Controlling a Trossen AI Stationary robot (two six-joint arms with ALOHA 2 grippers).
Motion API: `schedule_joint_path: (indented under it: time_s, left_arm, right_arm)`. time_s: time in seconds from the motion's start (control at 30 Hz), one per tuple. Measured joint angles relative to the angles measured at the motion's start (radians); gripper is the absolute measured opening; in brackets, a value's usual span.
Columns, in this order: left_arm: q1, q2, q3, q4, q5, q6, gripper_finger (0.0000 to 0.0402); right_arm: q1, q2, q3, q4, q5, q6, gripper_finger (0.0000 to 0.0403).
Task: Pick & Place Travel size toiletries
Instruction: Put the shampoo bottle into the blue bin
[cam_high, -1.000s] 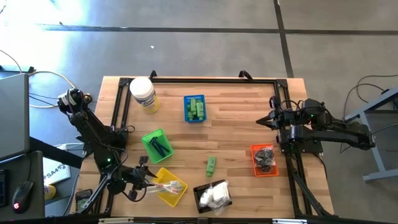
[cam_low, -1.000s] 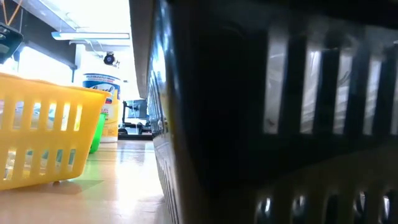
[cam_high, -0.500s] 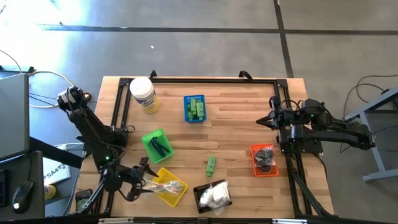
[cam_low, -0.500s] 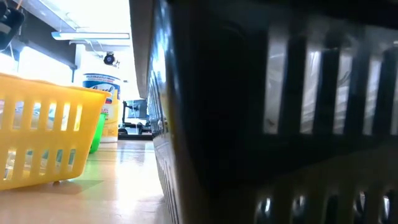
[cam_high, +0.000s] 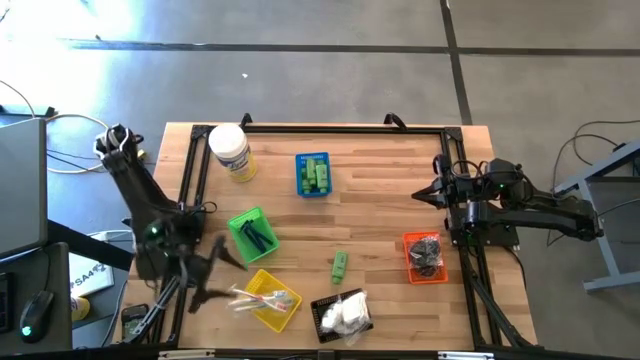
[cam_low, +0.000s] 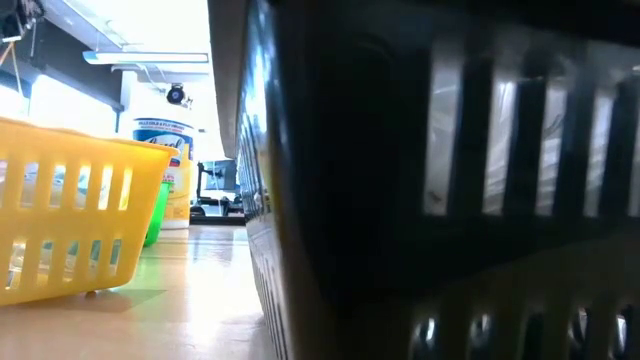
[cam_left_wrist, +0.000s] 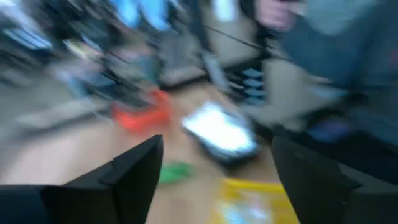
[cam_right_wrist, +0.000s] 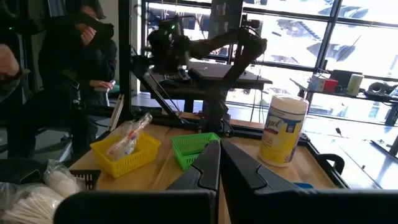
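Left gripper stands with its two dark fingers spread wide and holding nothing, and from above we see it just beside the yellow mesh plastic basket, where thin pale sticks lie in clear wrappers. The same high view shows a bright green little bottle lying alone on the pale wooden slat table, more green bottles in the blue mesh basket, small black pieces in the orange mesh basket, white soft packets in the black mesh basket, a green mesh basket, and the right gripper, fingers pressed together, waiting at the table's right edge. At table height we make out little: the black basket's slotted wall fills most of the frame, with the yellow basket beside it. Our left wrist view is smeared by motion; only blurred orange, green and yellow patches show between the parted fingers. Through the right wrist camera we see the yellow basket's wrapped sticks side-on, and the big white jar with a yellow label.
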Motion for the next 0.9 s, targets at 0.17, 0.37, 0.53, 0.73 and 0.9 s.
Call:
schedule_joint_path:
  time_s: [0.17, 0.37, 0.53, 0.73, 0.9]
  left_arm:
    - [0.089, -0.111, 0.007, 0.006, -0.293, 0.276, 0.0212]
    - [0.446, -0.162, -0.016, 0.001, -0.051, 0.387, 0.0042]
    - [0.785, -0.18, -0.017, 0.008, 0.351, 0.464, 0.0009]
    - [1.073, -0.277, -0.013, -0.053, 0.649, 0.447, 0.0001]
    - [1.163, -0.409, -0.042, -0.128, 0.781, 0.428, 0.0]
  right_arm:
    - [0.001, 0.015, 0.0, -0.01, -0.002, 0.004, 0.0003]
    - [0.001, 0.059, 0.0, 0.011, -0.002, 0.016, 0.0003]
    - [0.0, 0.084, 0.0, 0.048, -0.002, 0.028, 0.0003]
    - [-0.058, 0.014, 0.024, 0.043, -0.003, 0.102, 0.0003]
    - [-0.118, -0.13, 0.033, -0.08, -0.025, 0.142, 0.0003]
